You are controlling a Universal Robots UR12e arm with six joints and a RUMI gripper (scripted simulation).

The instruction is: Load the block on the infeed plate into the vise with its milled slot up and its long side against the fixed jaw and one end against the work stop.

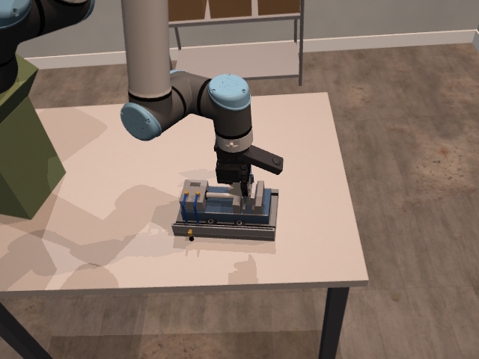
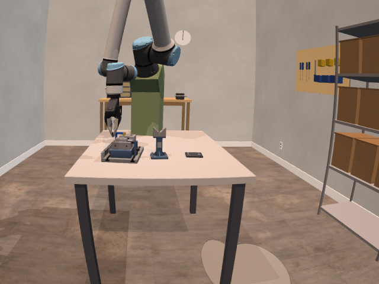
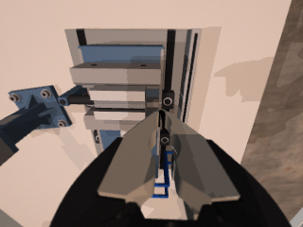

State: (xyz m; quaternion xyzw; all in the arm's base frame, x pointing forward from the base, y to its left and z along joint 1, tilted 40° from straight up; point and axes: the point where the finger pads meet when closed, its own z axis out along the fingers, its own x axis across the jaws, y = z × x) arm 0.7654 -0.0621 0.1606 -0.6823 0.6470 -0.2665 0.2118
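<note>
Evidently the part is in the vise, a pale block between the jaws. Its long side is close to the fixed jaw; whether they touch, and which way the slot faces, I cannot tell. On its other side is the moving jaw, on the rod of the air cylinder. The work stop, a short dark rod, points at one end of the part; contact is unclear.

The hand points down over the vise, fingertips together with nothing between them, near the part's end away from the stop. Blue hoses run down from the cylinder at the far end from the fixed jaw.

Beside the vise on the pale counter, the V-block stands upright on a blue post, its notch unfilled. The post's foot is close to the stop's side of the vise. Past it lies the dark, flat infeed plate, with no block on it. Behind stands the arm's green pedestal; off to one side, a shelf rack holds brown boxes.
</note>
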